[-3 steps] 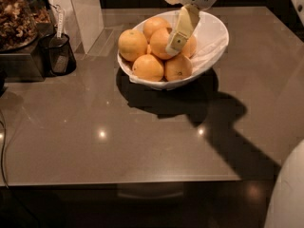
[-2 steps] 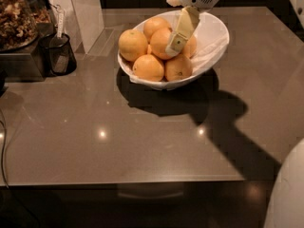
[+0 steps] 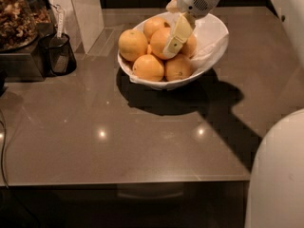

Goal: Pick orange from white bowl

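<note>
I saw gripper (image 3: pixel 174 42) inside bowl (image 3: pixel 213 38), pressed against middle orange (image 3: pixel 158 40) of the pile, couldn't tell its opening or hold, cup (image 3: pixel 60 57) well left.

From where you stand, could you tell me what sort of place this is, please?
Probably a kitchen or break-room counter: a white bowl of oranges, a black cup, a container of what looks like nuts. The claw reaches into the bowl.

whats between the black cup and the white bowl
Only bare countertop, seen in the camera view. The pincer is elsewhere, reaching into the white bowl over the middle orange, not near the black cup.
</note>
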`<action>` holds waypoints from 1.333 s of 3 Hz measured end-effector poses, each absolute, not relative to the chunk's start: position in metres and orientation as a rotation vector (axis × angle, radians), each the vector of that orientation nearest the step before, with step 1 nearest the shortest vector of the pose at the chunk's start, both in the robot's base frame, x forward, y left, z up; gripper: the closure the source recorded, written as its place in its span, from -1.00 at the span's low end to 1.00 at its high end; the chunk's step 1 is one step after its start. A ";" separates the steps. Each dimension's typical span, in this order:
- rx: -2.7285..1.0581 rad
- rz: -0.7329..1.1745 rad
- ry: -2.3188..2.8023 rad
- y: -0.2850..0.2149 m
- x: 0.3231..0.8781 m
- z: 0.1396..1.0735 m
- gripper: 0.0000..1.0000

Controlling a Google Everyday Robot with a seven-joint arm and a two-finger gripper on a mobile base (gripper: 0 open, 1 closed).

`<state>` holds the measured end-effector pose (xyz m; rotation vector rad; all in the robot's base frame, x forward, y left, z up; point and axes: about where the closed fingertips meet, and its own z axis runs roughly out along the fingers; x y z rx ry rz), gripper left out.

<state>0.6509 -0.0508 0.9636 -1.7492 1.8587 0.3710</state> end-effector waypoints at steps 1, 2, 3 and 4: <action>-1.738 0.410 1.870 -0.047 0.660 0.950 -1.00; -1.737 0.410 1.870 -0.047 0.661 0.950 -0.92; -1.737 0.410 1.870 -0.047 0.661 0.950 -0.53; -1.737 0.410 1.870 -0.047 0.660 0.950 -0.20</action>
